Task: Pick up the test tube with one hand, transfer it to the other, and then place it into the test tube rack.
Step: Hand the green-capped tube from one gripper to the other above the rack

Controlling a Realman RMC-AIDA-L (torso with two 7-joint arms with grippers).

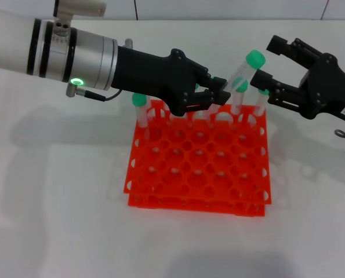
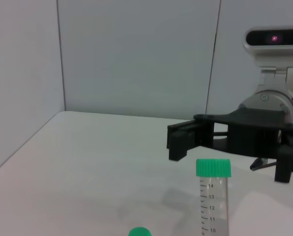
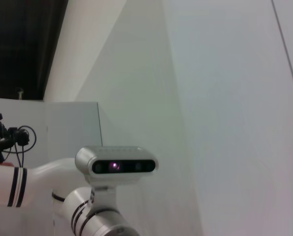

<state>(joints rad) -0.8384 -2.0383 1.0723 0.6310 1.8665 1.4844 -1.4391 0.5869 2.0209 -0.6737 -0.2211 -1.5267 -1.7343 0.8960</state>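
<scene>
My left gripper [image 1: 217, 91], on the silver-white forearm with the green ring, is shut on the lower part of the test tube [image 1: 240, 72]. It holds the tube tilted above the back edge of the orange-red test tube rack [image 1: 199, 174], green cap up and to the right. My right gripper [image 1: 267, 60], black with a white label, is open, and its jaws stand just right of the cap without touching it. The left wrist view shows the tube [image 2: 213, 196] upright, with the right gripper [image 2: 183, 141] close behind its cap.
Several other green-capped tubes stand in the rack's back row, one at the left [image 1: 139, 101] and two at the right [image 1: 261, 95]. Another cap [image 2: 139, 232] shows in the left wrist view. The rack sits on a white table [image 1: 56, 220].
</scene>
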